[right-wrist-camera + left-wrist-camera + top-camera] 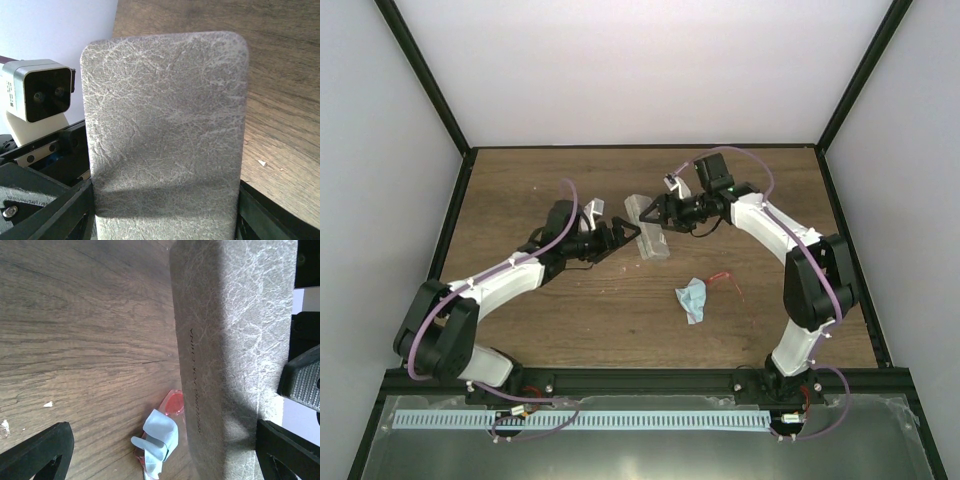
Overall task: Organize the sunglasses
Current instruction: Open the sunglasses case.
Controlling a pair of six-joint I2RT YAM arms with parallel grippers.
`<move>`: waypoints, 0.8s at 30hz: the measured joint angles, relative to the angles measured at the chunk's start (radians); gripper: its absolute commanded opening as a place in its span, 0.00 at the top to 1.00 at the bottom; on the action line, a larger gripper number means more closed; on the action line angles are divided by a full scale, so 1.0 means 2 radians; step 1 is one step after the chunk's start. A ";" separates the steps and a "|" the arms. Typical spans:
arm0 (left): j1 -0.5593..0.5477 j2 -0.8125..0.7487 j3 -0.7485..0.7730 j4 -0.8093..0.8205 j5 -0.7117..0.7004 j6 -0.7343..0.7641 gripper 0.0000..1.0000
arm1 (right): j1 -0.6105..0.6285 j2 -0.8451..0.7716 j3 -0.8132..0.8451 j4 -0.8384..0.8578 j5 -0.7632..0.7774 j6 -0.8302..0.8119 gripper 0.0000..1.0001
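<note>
While the right pincer [651,213] clamps one end of the grey case [656,246], the left pincer [621,238] stands wide open just beside it. The sunglasses [724,280] lie on the surface [550,310] against the light-blue cloth [692,299], apart from the case.

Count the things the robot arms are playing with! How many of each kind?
Case: 1
Cloth: 1
Sunglasses: 1
Total: 3
</note>
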 measured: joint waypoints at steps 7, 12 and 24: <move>-0.002 0.003 -0.002 0.007 -0.004 0.006 0.00 | -0.004 0.000 -0.003 0.004 -0.007 0.003 0.41; -0.002 0.017 -0.002 0.012 -0.006 0.010 0.00 | -0.007 0.000 -0.011 0.010 -0.009 0.004 0.41; -0.002 0.054 -0.017 -0.020 -0.036 0.024 0.00 | -0.012 -0.009 -0.018 0.027 -0.058 0.008 0.39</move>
